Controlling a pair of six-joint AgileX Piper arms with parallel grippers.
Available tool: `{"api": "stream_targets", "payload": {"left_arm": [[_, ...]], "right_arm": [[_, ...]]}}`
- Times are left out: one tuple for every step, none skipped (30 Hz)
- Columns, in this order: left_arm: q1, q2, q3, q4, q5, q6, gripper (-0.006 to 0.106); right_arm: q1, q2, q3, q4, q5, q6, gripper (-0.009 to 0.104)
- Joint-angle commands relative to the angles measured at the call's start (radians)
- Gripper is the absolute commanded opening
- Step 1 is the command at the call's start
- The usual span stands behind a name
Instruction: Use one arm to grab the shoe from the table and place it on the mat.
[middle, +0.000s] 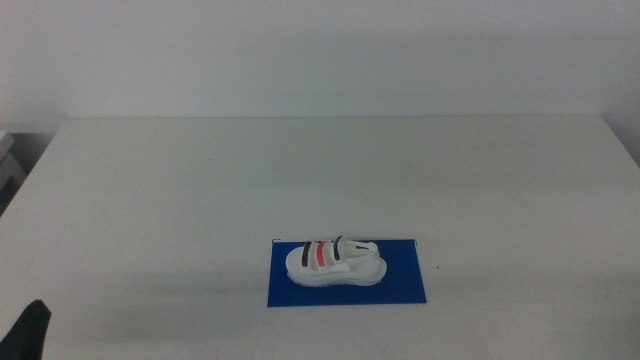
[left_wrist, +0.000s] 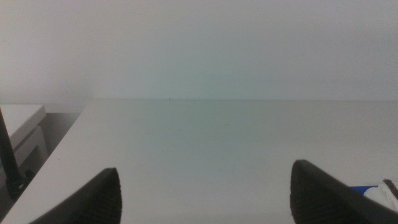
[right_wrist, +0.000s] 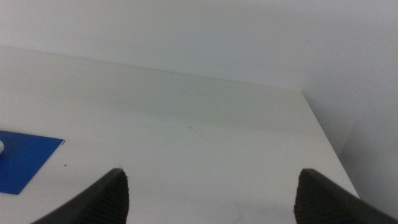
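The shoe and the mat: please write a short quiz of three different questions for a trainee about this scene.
1. True or false: the shoe lies on the mat.
2. What colour is the mat? A) green B) deep blue C) yellow
3. Fill in: both end effectors, left and right, have their jaws ____ and hold nothing.

Key: 1 true; 2 B; 3 open.

Wall (middle: 320, 55): plain white, rising behind the far edge of the tabletop.
Side unit (left_wrist: 18, 127): white, beside one tabletop edge, partly in view.
Dark rod (left_wrist: 11, 158): thin, upright, in front of the side unit.
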Motion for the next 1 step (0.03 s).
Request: {"api": "stream_targets", "payload": {"left_arm": [[-0.001, -0.014, 0.009, 0.0, -0.076, -0.005, 0.092]], "right_arm": [[-0.006, -0.025, 0.006, -0.012, -0.078, -0.001, 0.082]]}}
